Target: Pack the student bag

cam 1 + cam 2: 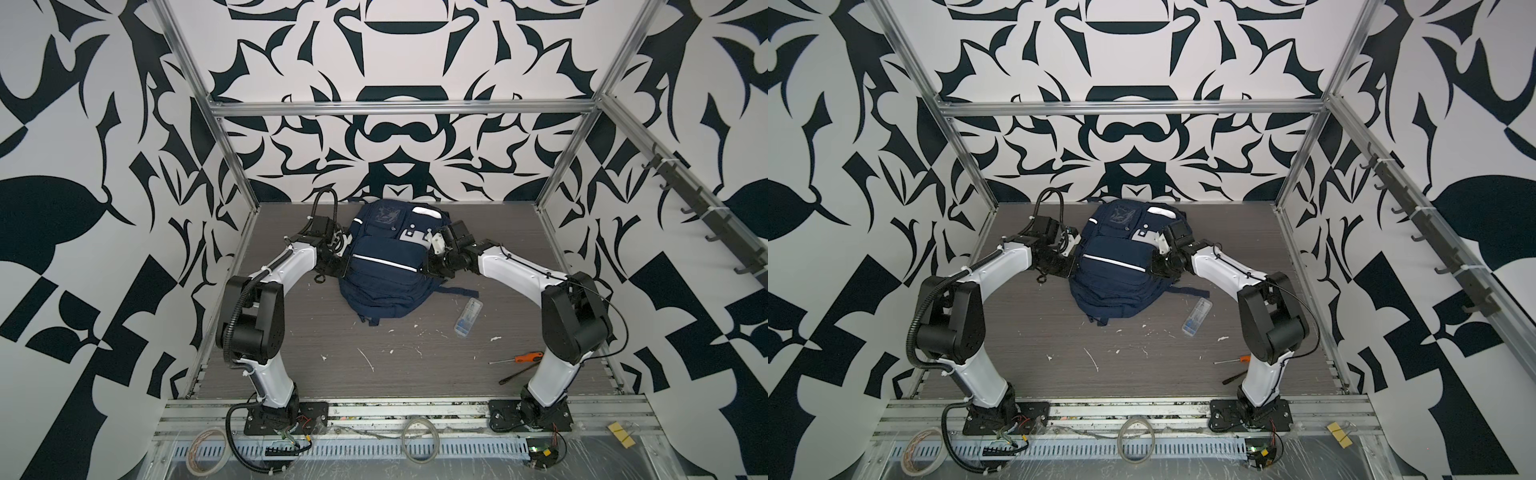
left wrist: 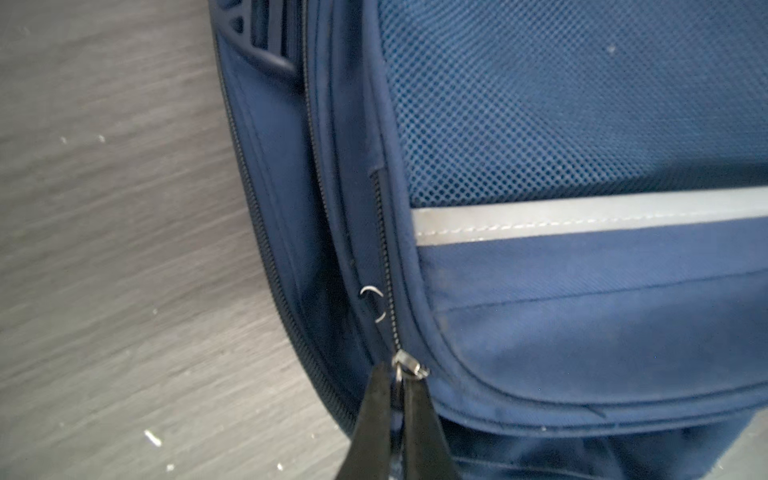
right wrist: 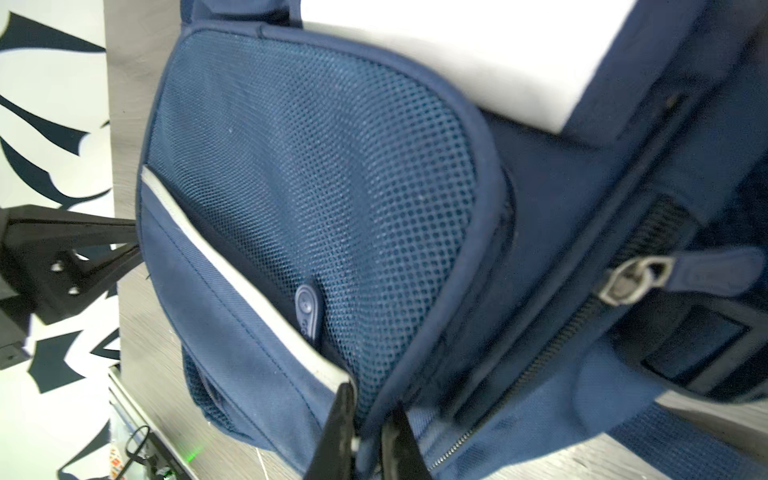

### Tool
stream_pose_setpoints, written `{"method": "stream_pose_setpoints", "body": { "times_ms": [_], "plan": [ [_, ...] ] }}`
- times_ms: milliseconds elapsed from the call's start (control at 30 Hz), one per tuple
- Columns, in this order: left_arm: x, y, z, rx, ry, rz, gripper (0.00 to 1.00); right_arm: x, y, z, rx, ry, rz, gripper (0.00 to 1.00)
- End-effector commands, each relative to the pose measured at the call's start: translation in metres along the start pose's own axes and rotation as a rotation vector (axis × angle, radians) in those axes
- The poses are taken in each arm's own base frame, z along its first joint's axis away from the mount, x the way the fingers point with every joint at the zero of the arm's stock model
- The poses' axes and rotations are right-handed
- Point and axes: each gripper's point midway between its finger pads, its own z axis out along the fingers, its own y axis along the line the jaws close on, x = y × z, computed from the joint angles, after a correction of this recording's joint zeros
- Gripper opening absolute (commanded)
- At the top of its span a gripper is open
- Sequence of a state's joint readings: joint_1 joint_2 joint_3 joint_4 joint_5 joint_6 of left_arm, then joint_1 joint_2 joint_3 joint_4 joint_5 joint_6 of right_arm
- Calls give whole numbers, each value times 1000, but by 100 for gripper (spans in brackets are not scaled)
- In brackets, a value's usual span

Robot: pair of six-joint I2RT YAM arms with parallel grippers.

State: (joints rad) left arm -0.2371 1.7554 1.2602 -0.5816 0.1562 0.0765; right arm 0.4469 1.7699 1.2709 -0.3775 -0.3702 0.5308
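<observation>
The grey counter (image 1: 374, 374) carries everything. On its far middle lies the student bag (image 1: 382, 266), flat on its back with the front facing up, as both top views show (image 1: 1113, 266). We judge it lies this way so the pockets can be reached from above.

The left arm (image 1: 286, 266) reaches the bag's left flank and the right arm (image 1: 511, 262) its right, bracketing it so it cannot slide when one side is pulled.

The front pocket (image 2: 582, 311), crossed by a pale reflective stripe (image 2: 582, 216), is the part being worked. A clear plastic case (image 1: 468, 316) lies on the counter just beside the bag's near right corner, and an orange-handled screwdriver (image 1: 525, 357) lies nearer the right arm's base. We take the case for something that may yet go in.

The right fingers (image 3: 336, 432) are pinched shut on the pocket's piped edge (image 3: 415, 332), which we read as an anchor that keeps the fabric taut. The left fingers (image 2: 374, 424) are closed on the small metal zip pull (image 2: 409, 366) at the end of the zip track (image 2: 384, 249). We cannot tell whether the zip is meant to run open or shut.
</observation>
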Motion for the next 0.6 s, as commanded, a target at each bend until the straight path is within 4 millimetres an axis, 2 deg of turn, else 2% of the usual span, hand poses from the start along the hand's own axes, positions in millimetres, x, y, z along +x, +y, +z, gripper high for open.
{"method": "stream_pose_setpoints", "body": {
  "times_ms": [0, 133, 300, 433, 567],
  "plan": [
    [5, 29, -28, -176, 11, -94, 0, 0, -39, -22, 174, 1, -13, 0],
    [10, -6, -33, -148, 12, -47, 0, -9, -37, -25, 174, -10, -33, 0],
    [39, -39, -36, -142, 59, 7, 0, -15, -32, -23, 163, 7, -93, 0],
    [69, -56, -41, -82, 71, -122, 0, -21, -30, -24, 165, 2, -132, 0],
    [100, -71, -41, -32, 61, -263, 0, -31, -23, -15, 140, 9, -163, 0]
  ]
}}
